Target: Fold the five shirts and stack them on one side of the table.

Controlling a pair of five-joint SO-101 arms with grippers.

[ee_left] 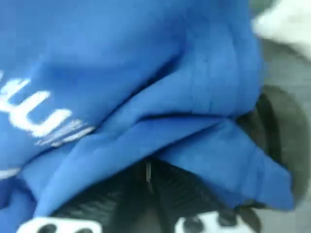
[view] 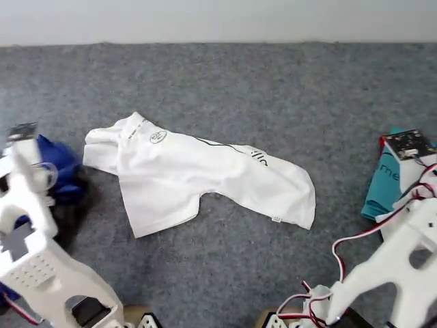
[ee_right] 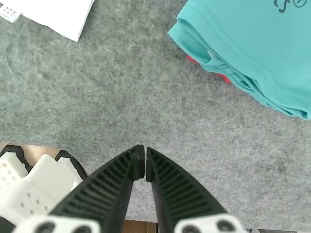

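White printed arm segments (view: 41, 273); red-and-white cables (view: 358, 237); black ribbed right end effector (ee_right: 145, 162); white perforated bracket (ee_right: 29, 179).

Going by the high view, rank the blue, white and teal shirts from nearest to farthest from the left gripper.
1. The blue shirt, right at the left gripper, on the table's left side.
2. The white shirt, spread across the middle.
3. The teal shirt, at the far right side.

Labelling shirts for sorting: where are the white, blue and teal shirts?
white shirt (view: 184, 178), high view, mid body.
blue shirt (ee_left: 146, 73), left wrist view, upper fold.
teal shirt (ee_right: 252, 43), right wrist view, top layer.
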